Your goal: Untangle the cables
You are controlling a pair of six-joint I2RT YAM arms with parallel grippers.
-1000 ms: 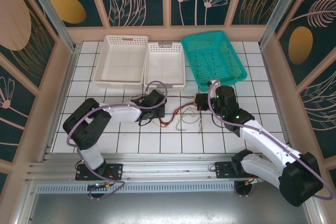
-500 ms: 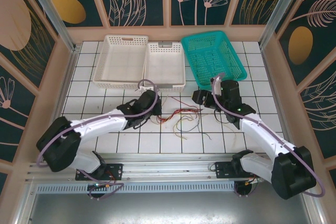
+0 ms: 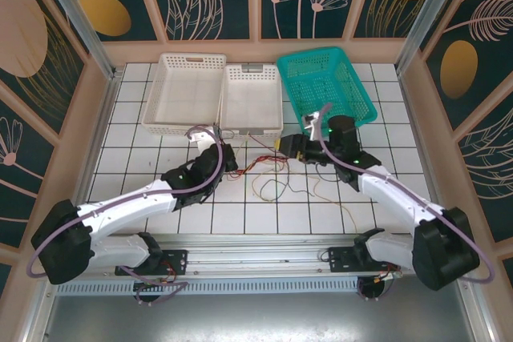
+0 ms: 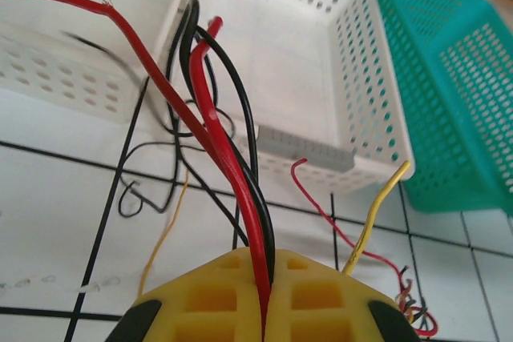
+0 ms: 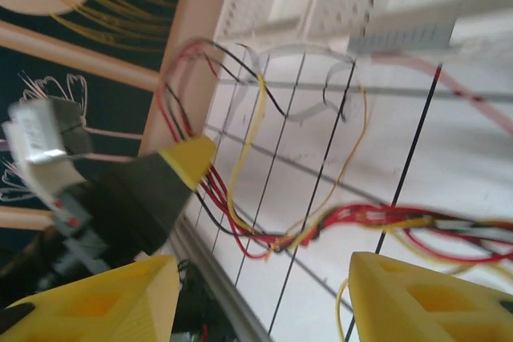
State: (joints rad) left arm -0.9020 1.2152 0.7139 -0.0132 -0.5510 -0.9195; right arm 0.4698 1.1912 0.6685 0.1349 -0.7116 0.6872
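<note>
White-tiled table (image 3: 128, 158), mid-frame: left jaws clench red and black cables (image 4: 240, 198); right jaws gape, released. Pulling could tighten the tangle.

Bright even light, faint soft shadows, top view sharp, right wrist view motion-blurred, cables (image 5: 377, 218) smeared

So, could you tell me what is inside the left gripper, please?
The left gripper is shut on red and black cables; their ends past the yellow pads are hidden.
</note>
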